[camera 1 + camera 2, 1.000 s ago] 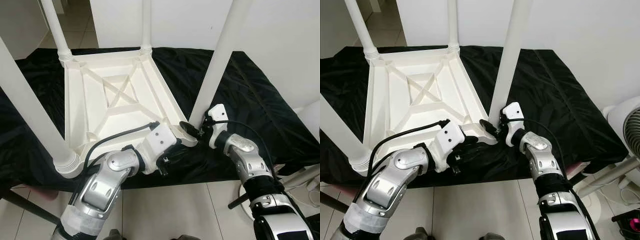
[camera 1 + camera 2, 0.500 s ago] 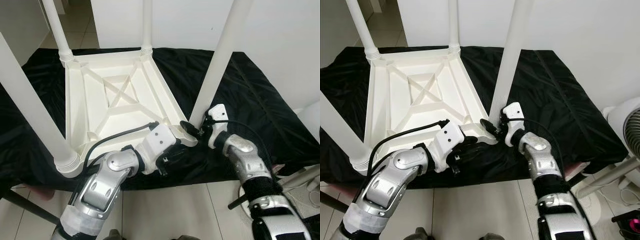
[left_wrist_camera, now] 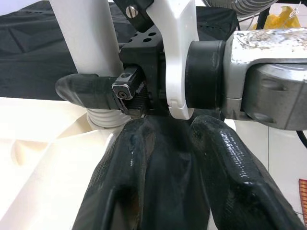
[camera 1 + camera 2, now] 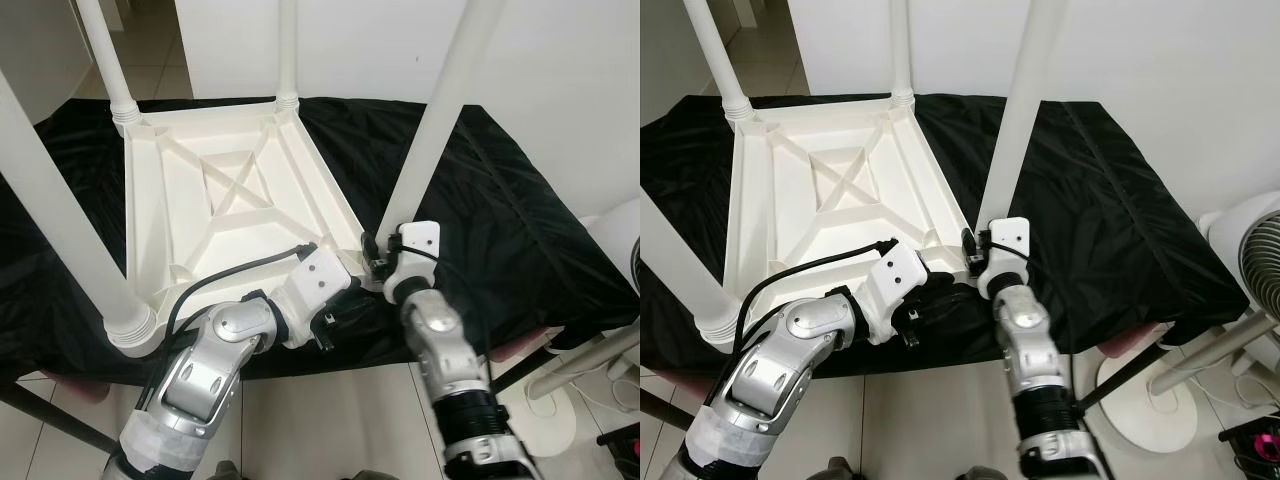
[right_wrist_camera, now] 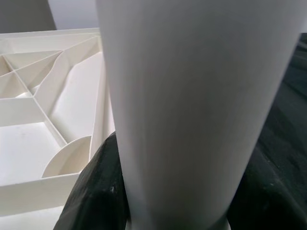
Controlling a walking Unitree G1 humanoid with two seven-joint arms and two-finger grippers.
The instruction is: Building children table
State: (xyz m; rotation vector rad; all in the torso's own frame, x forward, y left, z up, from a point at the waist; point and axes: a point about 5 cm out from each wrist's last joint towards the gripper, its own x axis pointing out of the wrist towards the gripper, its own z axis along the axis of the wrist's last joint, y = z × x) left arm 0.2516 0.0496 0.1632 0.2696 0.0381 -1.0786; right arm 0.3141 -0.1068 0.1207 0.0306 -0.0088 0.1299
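A white plastic children's table (image 4: 230, 190) lies upside down on a black cloth (image 4: 500, 220), its legs pointing up. My right gripper (image 4: 375, 262) is at the foot of the near right leg (image 4: 440, 120) and shut on it. In the left wrist view one serrated finger (image 3: 86, 91) wraps the leg (image 3: 84, 38) just above its socket. In the right wrist view the leg (image 5: 192, 96) stands close between the jaws. My left gripper (image 4: 340, 312) is held low over the cloth beside the table's near right corner, shut, holding nothing.
The other legs rise at the near left (image 4: 50, 200), far left (image 4: 100, 50) and far middle (image 4: 288, 50). A white standing fan (image 4: 1260, 250) is on the tiled floor to the right. White walls close the back.
My right arm has swung in towards the left, so its forearm now comes up from below. Its gripper has moved from the leg's right side to its front. The left arm stayed put.
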